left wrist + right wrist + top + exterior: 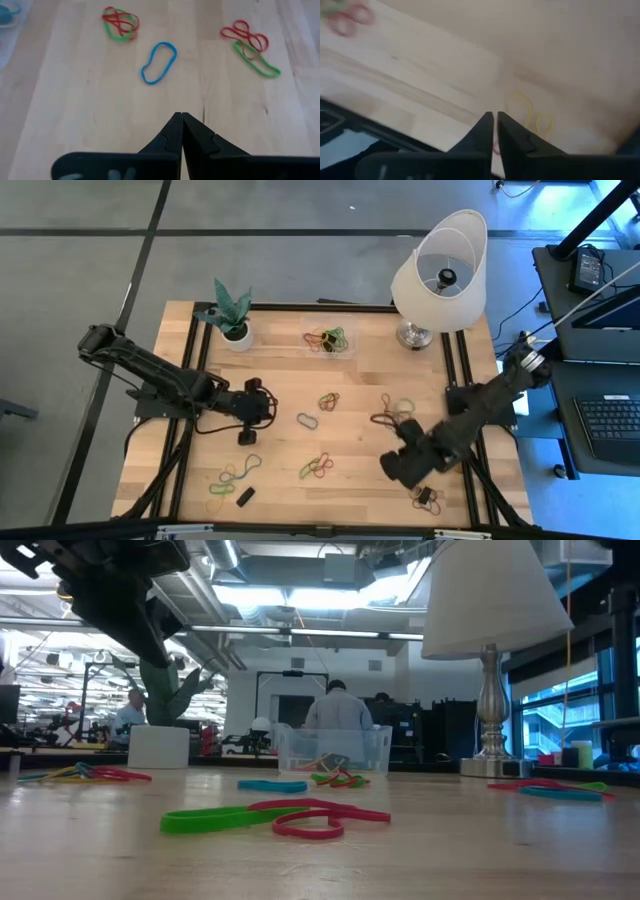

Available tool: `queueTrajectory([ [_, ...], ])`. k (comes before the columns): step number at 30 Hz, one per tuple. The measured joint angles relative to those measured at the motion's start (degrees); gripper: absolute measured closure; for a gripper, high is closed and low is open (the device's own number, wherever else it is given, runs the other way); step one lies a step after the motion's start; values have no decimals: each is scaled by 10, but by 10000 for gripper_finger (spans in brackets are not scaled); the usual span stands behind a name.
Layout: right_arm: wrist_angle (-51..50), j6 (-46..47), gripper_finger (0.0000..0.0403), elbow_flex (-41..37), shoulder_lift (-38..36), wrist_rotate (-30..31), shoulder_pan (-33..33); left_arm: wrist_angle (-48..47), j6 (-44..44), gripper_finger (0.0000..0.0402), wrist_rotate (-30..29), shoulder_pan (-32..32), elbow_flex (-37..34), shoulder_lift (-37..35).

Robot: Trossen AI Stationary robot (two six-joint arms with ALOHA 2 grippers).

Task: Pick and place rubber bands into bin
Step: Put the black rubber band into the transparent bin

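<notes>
So here's where I'm at with the rig. My right tool is well above the near right part of the worktop, close to the front edge, fingers nearly together with just a slit between them. There's a hint of red right at the tips, but I can't tell if a band is actually pinched there. My left tool is pressed fully closed and empty, parked over the left-middle, looking at a blue loop.

Biggest worry: these rubber bands are thin and lie flat, so the tips could easily skate over one or snag only part of a tangle and drop it on the way over. Working this near the edge, a nudge could also flick one off the worktop. And the lamp stands just beside the bin, so a sloppy carry from the right arm could clip the shade.

The bin sits at the back centre, between the plant pot and the lamp, with a small tangle of green, red and orange bands in it. Plenty are scattered outside it.
</notes>
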Motion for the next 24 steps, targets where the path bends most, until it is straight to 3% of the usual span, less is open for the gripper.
queueTrajectory([
  [6,0,135,325,0,36,-53,75,1,24,400,28,0,0,0],
  [10,6,139,289,-4,58,-106,93,1,29,400,28,0,0,0],
  [24,32,106,159,-4,141,-125,98,3,8,399,54,0,0,1],
])
